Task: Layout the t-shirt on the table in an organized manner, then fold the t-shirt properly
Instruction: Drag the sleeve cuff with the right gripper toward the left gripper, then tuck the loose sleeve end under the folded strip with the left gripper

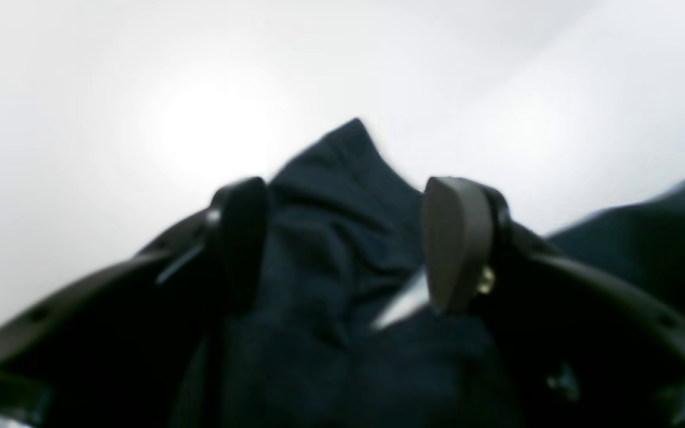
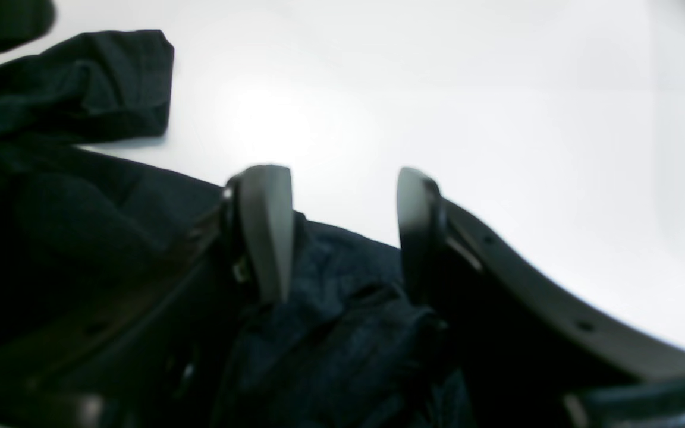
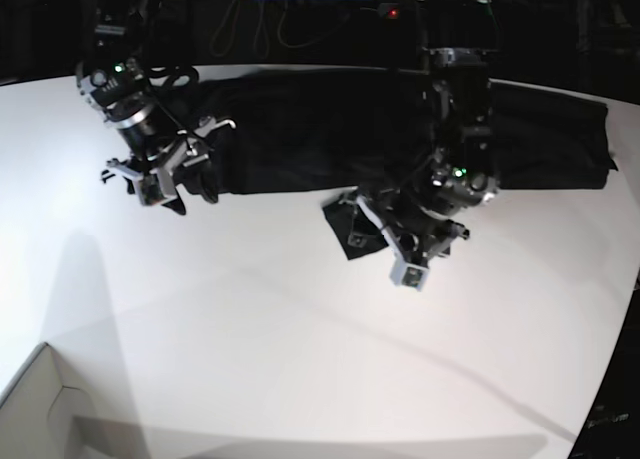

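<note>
Left wrist view blurred; plain black soft-fabric t-shirt (image 1: 330,238) cut off at bottom edge. In base view, its far part merges into dark background, outline unclear.

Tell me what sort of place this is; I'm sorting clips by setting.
Probably a robotics lab bench: two arms over a white table, cables against a dark backdrop, a black t-shirt spread out.

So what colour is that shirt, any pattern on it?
Plain black t-shirt, no print visible; the base view shows it best.

Left wrist view blurry; table (image 3: 300,329) glare; dark bkgd.
</note>
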{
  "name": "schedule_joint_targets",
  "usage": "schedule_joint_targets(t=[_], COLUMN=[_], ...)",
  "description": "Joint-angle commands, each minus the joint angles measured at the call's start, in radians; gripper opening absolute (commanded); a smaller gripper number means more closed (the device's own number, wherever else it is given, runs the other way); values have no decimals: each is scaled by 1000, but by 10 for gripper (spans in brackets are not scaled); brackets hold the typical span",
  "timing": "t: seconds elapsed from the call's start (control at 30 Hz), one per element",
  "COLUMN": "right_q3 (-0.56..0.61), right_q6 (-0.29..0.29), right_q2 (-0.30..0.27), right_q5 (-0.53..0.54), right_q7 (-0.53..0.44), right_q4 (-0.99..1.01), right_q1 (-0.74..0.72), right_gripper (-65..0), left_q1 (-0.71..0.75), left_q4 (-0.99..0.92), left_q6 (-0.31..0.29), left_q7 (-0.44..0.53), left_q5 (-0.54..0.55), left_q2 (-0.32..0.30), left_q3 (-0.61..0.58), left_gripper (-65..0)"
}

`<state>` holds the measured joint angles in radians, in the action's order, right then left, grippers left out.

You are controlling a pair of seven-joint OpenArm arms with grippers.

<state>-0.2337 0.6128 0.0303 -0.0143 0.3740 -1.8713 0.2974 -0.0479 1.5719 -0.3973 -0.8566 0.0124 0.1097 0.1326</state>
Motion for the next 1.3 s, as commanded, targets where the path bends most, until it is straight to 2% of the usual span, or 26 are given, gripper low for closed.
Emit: schedule_joint_targets(t=[0.0, 0.07, 0.27, 0.67, 0.87, 0.97, 1.17, 1.27], right_q3=[0, -2, 0, 1, 3, 3, 4, 4], right_q6=[8, 8, 8, 8, 8, 8, 8, 8], right_q2=[-2, -2, -2, -2, -2, -2, -2, -2], right_q5=[20, 20, 20, 20, 20, 20, 20, 20], right_q7=[-27, -27, -25, -25, -25, -25, -25, -25], right_q4=[-20, -20, -17, -11, -11, -11, -9, -6], right_q1=[-5, -5, -11, -13, -14, -14, -14, -14], right_gripper=[-363, -363, -363, -363, -363, -363, -363, -363], left_q1=[-25, -37, -71, -206, -218, -220, -220, -220], left_q4=[2, -35, -112, -354, -391, -394, -391, -348], left_q6=[-4, -4, -4, -4, -4, -4, -7, -7], left_q7=[20, 36, 125, 138, 138, 138, 138, 133], left_q5=[-18, -48, -48, -48, -48, -48, -48, -48], left_q2=[6, 11, 5, 5, 6, 6, 5, 2], left_q3=[-4, -1, 2, 54, 49, 48, 55, 66], left_gripper=[-251, -251, -251, -251, -257, -347, -650, -640])
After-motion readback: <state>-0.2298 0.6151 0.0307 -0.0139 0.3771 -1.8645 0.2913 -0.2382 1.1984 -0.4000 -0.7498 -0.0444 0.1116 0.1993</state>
